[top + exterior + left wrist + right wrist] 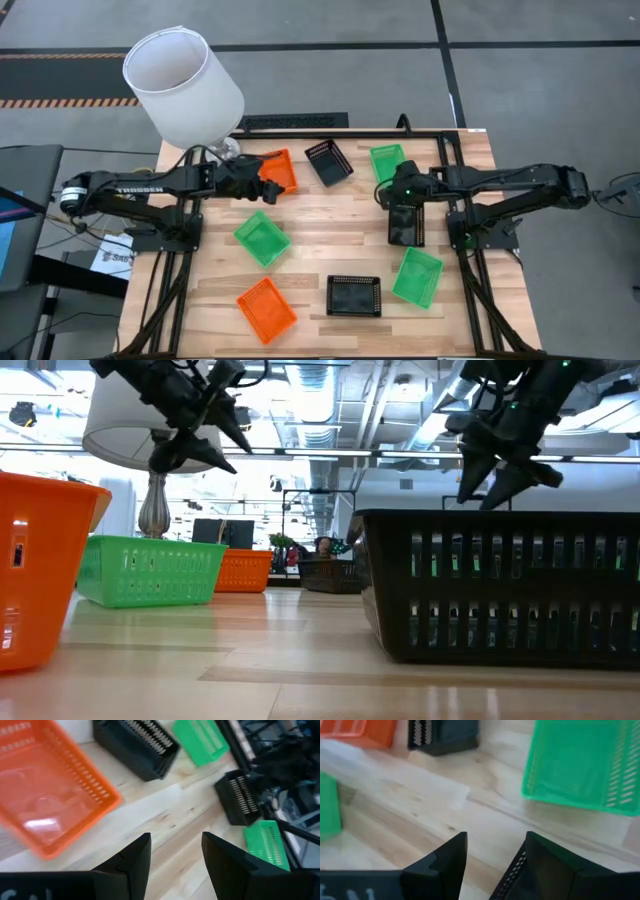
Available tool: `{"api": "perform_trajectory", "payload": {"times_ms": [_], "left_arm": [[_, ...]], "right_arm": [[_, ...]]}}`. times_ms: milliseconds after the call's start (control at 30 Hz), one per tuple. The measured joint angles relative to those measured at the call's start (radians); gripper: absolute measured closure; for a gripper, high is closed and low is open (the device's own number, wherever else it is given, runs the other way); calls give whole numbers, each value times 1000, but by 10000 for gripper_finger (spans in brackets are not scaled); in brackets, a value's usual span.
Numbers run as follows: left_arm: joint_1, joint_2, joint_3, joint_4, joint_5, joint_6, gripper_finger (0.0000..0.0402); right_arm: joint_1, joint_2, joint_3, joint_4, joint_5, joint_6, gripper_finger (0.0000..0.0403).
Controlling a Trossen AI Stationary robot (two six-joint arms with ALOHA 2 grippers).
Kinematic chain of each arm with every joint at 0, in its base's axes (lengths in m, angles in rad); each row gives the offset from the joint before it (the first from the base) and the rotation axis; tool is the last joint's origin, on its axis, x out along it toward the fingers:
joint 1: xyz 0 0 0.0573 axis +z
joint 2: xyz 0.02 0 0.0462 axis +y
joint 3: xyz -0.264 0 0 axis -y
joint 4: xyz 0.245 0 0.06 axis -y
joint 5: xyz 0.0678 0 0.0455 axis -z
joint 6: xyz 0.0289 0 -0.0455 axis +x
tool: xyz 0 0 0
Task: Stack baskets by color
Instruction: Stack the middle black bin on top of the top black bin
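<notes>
Orange, green and black mesh baskets [262, 237]; pale striped wooden table [330, 235].

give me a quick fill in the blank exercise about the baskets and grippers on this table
1. The left gripper hangs over the ____ basket at the table's far edge.
2. The right gripper is beside a ____ basket, its fingers apart.
3. The white lampshade stands at the table's far ____ corner in the high view.
4. The basket nearest the low camera on its right side is ____.

Missing words: orange; black; left; black
</notes>
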Motion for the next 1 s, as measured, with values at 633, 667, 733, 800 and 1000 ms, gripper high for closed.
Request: {"api": "perform_trajectory", "payload": {"times_ms": [633, 667, 733, 800, 1000], "left_arm": [[-61, 188, 29, 327, 96, -40, 239], [-61, 192, 36, 330, 103, -40, 239], [-61, 193, 46, 329, 107, -39, 239], [-61, 197, 56, 331, 107, -28, 239], [-61, 196, 66, 324, 97, -14, 239]], "right_arm": [[82, 2, 0, -376, -122, 306, 234], [97, 2, 0, -376, -121, 317, 237], [120, 2, 0, -375, -121, 339, 242], [136, 14, -5, -370, -120, 356, 247], [185, 104, -24, -355, -123, 368, 259]]}}
